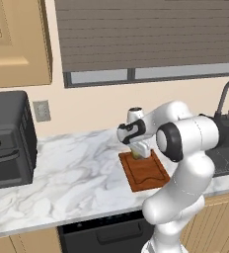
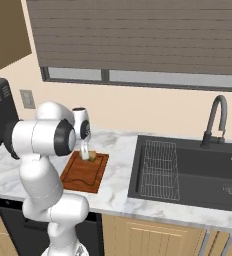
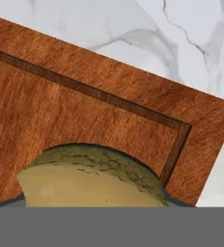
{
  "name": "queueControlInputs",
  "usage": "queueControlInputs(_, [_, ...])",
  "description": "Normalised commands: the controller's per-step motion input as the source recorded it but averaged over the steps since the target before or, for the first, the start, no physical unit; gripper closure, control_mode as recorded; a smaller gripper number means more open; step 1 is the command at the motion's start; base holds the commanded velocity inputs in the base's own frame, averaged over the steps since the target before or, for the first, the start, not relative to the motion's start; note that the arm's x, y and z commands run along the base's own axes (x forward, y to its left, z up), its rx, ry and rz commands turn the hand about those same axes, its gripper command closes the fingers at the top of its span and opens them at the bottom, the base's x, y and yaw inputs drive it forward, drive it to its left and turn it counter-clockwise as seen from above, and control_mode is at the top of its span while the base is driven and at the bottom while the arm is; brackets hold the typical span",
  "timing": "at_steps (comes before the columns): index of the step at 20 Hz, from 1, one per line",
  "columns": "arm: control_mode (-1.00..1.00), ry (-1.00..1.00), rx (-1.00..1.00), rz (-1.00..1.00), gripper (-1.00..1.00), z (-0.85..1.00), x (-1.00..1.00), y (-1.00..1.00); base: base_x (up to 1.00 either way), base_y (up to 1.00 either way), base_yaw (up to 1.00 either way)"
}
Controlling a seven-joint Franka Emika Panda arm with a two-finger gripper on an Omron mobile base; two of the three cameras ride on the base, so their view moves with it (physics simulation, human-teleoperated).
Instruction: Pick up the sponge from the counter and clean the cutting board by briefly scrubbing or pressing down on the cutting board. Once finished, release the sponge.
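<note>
Sim kitchen, mid-task: the sponge (image 3: 92, 178) sits closest to the hand cam, its mustard bulk low in frame just above the cutting board (image 3: 85, 116), w/ the board's groove and a corner beyond it. Fingertips are hidden behind the sponge there, so jaw width can't be read directly; judging from how the sponge hangs under the gripper (image 1: 138, 154), the fingers look closed on it.

Step in hand appears to be the scrub. To do it well: press straight down so the sponge flattens on the wood, keep strokes short and inside the groove, and stay off the near corner, since the sponge is at the board's far end near the edge. Let go only once it rests flat on the board.

Pose, from the base cams: arm rises from the base, elbow bulked high in front, forearm reaching fwd over the counter (image 1: 77, 173), wrist turned so the hand points straight down. Sponge (image 2: 91, 156) shows under the hand at the board's (image 2: 83, 176) back end. Whether it touches the wood can't be told.
</note>
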Motion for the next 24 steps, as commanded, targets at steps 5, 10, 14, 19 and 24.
queueControlInputs(5, [-1.00,0.00,0.00,0.00,1.00,-0.02,-0.15,0.46,0.00,0.00,0.00])
queueControlInputs(10, [-1.00,0.01,0.00,0.00,1.00,-0.12,-0.40,0.30,0.00,0.00,0.00])
queueControlInputs(14, [-1.00,0.07,0.00,0.00,1.00,-0.16,-0.49,0.14,0.00,0.00,0.00])
queueControlInputs(19, [-1.00,0.10,0.02,0.00,1.00,-0.30,-0.64,0.00,0.00,0.00,0.00])
queueControlInputs(24, [-1.00,0.09,0.05,0.02,1.00,-0.35,-0.80,0.00,0.00,0.00,0.00])
